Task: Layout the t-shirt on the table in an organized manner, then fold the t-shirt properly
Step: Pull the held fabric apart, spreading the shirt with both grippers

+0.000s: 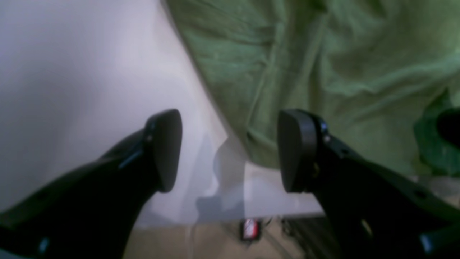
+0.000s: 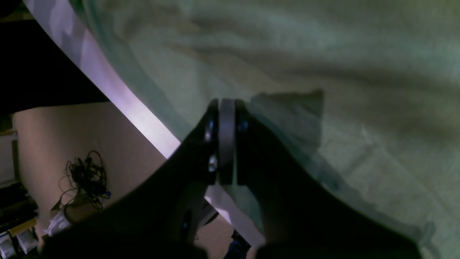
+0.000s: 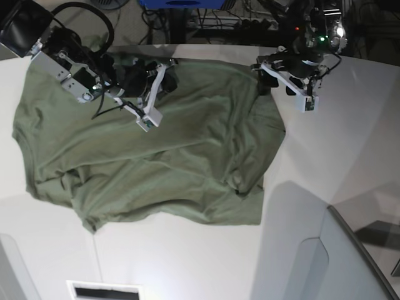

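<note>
The olive-green t-shirt (image 3: 175,150) lies spread and wrinkled over the white table (image 3: 350,144), its lower right part bunched. My left gripper (image 1: 230,151) stands open above the shirt's far right corner (image 1: 258,147), with nothing between its fingers (image 1: 163,151); in the base view this gripper (image 3: 259,67) hovers at that corner. My right gripper (image 2: 226,140) is shut, its tips down on the shirt (image 2: 323,54) just inside its far edge. Whether cloth is caught between the pads is hidden. In the base view it (image 3: 169,67) sits at the shirt's far middle.
The table's curved far edge (image 2: 107,82) runs close beside both grippers, with floor and a cable tangle (image 2: 86,176) beyond it. A grey angled panel (image 3: 300,262) stands at the near right. A dark slot (image 3: 103,290) lies at the near edge.
</note>
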Controlling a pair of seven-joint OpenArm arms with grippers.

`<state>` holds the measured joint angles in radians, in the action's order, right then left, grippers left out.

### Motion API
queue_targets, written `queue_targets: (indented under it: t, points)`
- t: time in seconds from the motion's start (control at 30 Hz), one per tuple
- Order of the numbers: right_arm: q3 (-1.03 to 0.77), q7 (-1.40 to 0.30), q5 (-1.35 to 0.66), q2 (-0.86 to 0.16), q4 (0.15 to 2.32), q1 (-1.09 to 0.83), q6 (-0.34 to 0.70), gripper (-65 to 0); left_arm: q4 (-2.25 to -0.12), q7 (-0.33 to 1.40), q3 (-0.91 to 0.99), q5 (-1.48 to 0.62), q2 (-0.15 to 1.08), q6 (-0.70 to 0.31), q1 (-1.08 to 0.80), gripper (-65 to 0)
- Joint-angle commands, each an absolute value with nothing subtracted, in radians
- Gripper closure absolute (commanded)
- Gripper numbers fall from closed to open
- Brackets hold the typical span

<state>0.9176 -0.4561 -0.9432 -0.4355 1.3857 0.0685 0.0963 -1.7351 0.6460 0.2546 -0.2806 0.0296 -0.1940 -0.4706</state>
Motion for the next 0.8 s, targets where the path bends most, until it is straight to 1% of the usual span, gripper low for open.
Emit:
queue_targets:
  t: [0.0, 0.1, 0.27, 0.4, 0.43, 0.47, 0.53, 0.6, 0.63, 0.77]
  points:
    - [0.915, -0.443, -0.957, -0.441, 1.402, 0.082, 0.108, -0.9, -1.728, 0.615, 0.254, -0.289, 0.031, -0.200, -0.473, -40.6]
    - [0.917, -0.444, -0.957, -0.441, 1.402, 0.081, 0.108, -0.9, -1.690, 0.562, 0.246, -0.289, 0.028, -0.200, -0.472, -40.6]
    - [0.917, -0.444, -0.957, -0.443, 1.400, 0.074, 0.108, -0.9, -1.667, 0.555, 0.246, -0.288, 0.028, -0.197, -0.449, -40.3]
    - [0.917, -0.444, -0.957, -0.443, 1.400, 0.074, 0.108, -0.9, -1.633, 0.555, 0.226, -0.288, 0.035, -0.139, -0.424, -39.8]
    - [0.917, -0.444, -0.957, -0.443, 1.400, 0.074, 0.108, -0.9, -1.626, 0.555, 0.214, -0.288, 0.038, -0.134, -0.420, -37.8]
    - [0.917, -0.444, -0.957, -0.443, 1.400, 0.074, 0.108, -0.9, -1.618, 0.553, 0.208, -0.288, 0.041, -0.133, -0.418, -33.2]
    - [0.917, -0.443, -0.957, -0.443, 1.400, 0.074, 0.108, -0.9, -1.600, 0.553, 0.197, -0.288, 0.044, -0.133, -0.397, -19.7]
    - [0.915, -0.443, -0.957, -0.443, 1.399, 0.074, 0.108, -0.9, -1.554, 0.553, 0.203, -0.288, 0.044, -0.133, -0.374, -3.6]
    - [0.915, -0.443, -0.957, -0.446, 1.399, 0.073, 0.108, -0.9, -1.534, 0.553, 0.205, -0.288, 0.045, -0.131, -0.361, 0.0]
    - [0.914, -0.441, -0.957, -0.467, 1.400, 0.073, 0.108, -0.9, -1.538, 0.552, 0.209, -0.288, 0.051, -0.131, -0.349, 0.0]
